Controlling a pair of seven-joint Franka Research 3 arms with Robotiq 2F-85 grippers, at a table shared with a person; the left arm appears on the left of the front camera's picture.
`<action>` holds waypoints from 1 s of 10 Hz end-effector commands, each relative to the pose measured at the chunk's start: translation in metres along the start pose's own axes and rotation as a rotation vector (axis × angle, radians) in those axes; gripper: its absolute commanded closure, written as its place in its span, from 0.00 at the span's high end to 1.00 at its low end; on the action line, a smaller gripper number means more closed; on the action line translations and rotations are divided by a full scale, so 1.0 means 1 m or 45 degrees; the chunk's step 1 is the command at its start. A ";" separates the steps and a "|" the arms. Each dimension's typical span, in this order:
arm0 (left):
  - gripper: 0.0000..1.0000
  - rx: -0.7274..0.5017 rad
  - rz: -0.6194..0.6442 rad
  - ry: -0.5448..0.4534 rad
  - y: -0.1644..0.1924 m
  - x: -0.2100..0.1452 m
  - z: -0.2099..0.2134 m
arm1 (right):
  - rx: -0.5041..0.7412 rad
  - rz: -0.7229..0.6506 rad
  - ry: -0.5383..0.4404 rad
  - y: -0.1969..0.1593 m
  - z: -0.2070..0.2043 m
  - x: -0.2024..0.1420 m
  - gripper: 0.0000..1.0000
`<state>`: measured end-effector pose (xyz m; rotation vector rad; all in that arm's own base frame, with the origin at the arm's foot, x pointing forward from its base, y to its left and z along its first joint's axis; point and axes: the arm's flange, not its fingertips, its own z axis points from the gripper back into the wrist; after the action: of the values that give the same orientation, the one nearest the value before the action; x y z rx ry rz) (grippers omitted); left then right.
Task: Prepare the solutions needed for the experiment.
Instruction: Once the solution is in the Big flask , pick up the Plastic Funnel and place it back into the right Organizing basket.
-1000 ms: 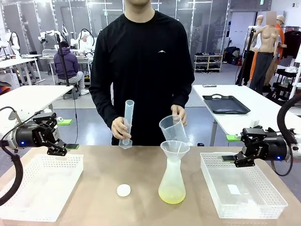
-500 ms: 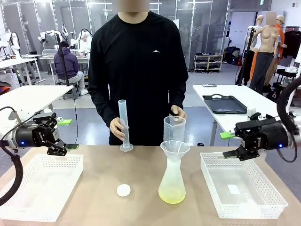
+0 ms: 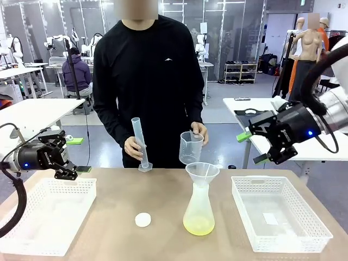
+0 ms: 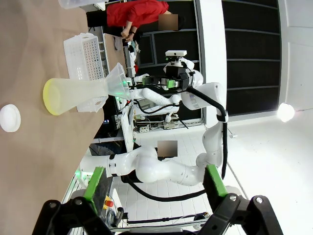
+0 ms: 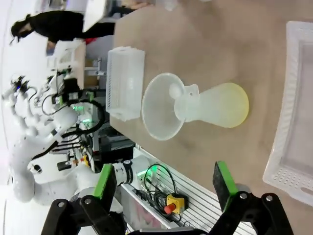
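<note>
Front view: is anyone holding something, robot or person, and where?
The left gripper and right gripper hold nothing, jaws open. The person's one hand grips the graduated cylinder low down; the other hand holds the beaker near its rim.

In the front view, the left basket is running off the left edge, and the right arm is leaving by the right edge. The table is hiding the person below the waist. A white patch in the right basket is reading too small to identify. In the right wrist view, the bottom edge is cutting off the right gripper below its fingers.
</note>
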<state>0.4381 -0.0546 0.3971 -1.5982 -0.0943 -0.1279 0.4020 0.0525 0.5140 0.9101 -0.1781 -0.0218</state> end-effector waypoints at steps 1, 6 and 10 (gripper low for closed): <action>1.00 -0.004 -0.013 0.002 -0.001 -0.001 0.000 | -0.120 -0.050 -0.017 0.018 -0.001 0.005 1.00; 1.00 -0.004 -0.013 0.002 -0.001 -0.001 0.000 | -0.112 -0.027 -0.036 0.021 0.001 0.007 1.00; 1.00 -0.004 -0.013 0.002 -0.001 -0.001 0.000 | -0.100 -0.023 -0.039 0.022 0.002 0.007 1.00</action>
<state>0.4381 -0.0546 0.3971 -1.5982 -0.0943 -0.1279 0.4073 0.0628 0.5336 0.8347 -0.1960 -0.0587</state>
